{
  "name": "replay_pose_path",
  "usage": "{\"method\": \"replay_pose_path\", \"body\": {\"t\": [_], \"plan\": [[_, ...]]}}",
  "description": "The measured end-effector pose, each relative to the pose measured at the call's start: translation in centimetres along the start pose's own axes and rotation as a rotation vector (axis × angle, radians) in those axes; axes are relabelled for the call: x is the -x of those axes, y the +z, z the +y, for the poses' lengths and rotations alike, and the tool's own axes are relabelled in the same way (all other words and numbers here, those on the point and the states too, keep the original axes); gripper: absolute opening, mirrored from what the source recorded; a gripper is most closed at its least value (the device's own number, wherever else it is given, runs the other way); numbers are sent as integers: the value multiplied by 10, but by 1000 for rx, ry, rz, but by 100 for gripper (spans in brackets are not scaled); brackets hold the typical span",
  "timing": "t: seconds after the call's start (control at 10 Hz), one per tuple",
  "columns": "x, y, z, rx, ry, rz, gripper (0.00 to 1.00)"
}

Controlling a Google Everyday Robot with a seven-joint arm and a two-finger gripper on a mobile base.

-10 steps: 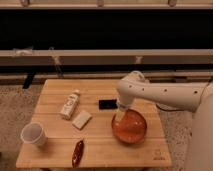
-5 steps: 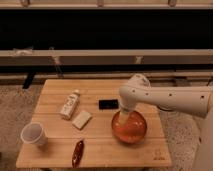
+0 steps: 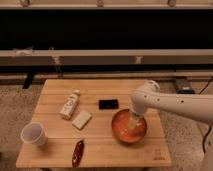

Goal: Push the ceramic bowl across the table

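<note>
Where the bottom of the view cuts in, barely fits the front edge of the light wooden table [image 3: 100,145], with a small logo mark [image 3: 158,156] at its near right corner. Reaching in from the right and cut off by the frame edge, a white arm [image 3: 175,105]: nearly level over the table's right side, bent at a rounded elbow, then dropping straight down. Glossy orange-red bowl [image 3: 121,135] on the right half of the table, toward the front, its far right rim hidden behind the arm's lower link. Tool [image 3: 135,121] lowered inside the bowl, toward that far right side; pale and smeared against the glaze, so cannot tell how far open or whether holding anything. White cup [image 3: 33,134] upright near the front left corner, well apart from the bowl. White bottle [image 3: 70,104] lying on its side left of centre, a beige block [image 3: 82,119] just beside it. Dark red-brown item [image 3: 77,152] near the front edge, hard to identify. Small black object [image 3: 108,104] just beyond the bowl's far left rim.
</note>
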Motion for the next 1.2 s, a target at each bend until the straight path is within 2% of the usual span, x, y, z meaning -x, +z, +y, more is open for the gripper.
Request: {"method": "replay_pose_path", "body": {"t": [0.3,0.7,1.2], "plan": [[-2,12,0,29,0,24,80],[-6,20,2,53,1,34,80],[-6,24,1,47,-8,45,80]]}}
